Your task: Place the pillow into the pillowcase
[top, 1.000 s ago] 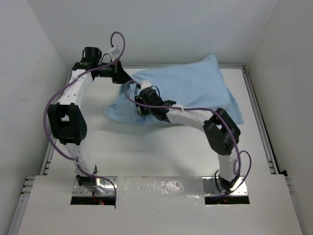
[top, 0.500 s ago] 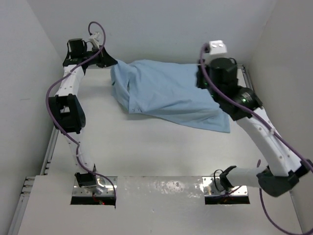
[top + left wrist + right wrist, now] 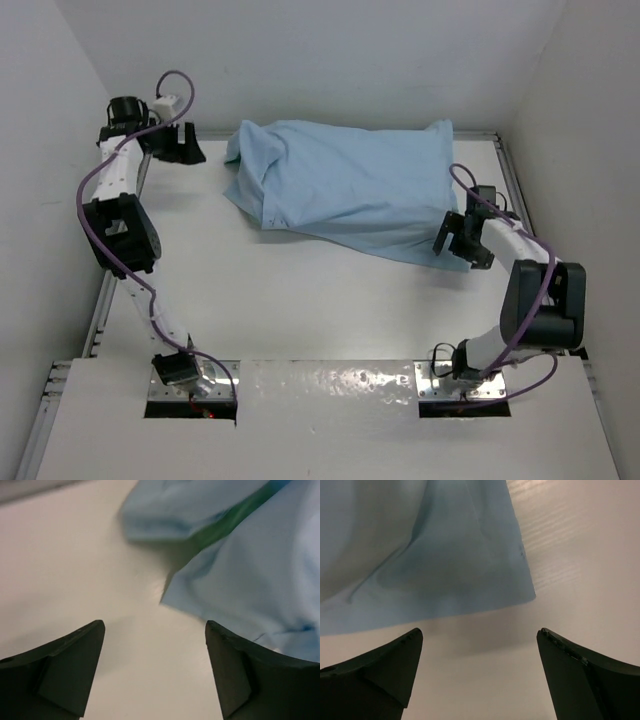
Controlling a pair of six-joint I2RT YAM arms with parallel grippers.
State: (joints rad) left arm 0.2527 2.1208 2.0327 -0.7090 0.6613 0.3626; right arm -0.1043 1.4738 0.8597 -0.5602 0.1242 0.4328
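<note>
The light blue pillowcase (image 3: pixel 350 185) lies bulging across the back of the table, its near right corner flat. The pillow is hidden; no white fabric shows. My left gripper (image 3: pixel 195 152) stands open to the left of the pillowcase, apart from it. In the left wrist view only bare table lies between the left gripper's (image 3: pixel 155 625) fingers, with the pillowcase (image 3: pixel 250 570) and a sea-green strip of it (image 3: pixel 235 517) ahead. My right gripper (image 3: pixel 452 240) is open at the near right corner. That corner of the pillowcase (image 3: pixel 445 555) lies just beyond the right gripper's (image 3: pixel 480 632) fingertips.
White walls close in the table at the back and on both sides. A metal rail (image 3: pixel 530 240) runs along the table's right edge. Bare tabletop (image 3: pixel 300 300) stretches between the pillowcase and the arm bases (image 3: pixel 190 375).
The left gripper has opened and drawn back from the pillowcase. The left moved left, off its left end. The right arm came down from above the middle to the near right corner.
</note>
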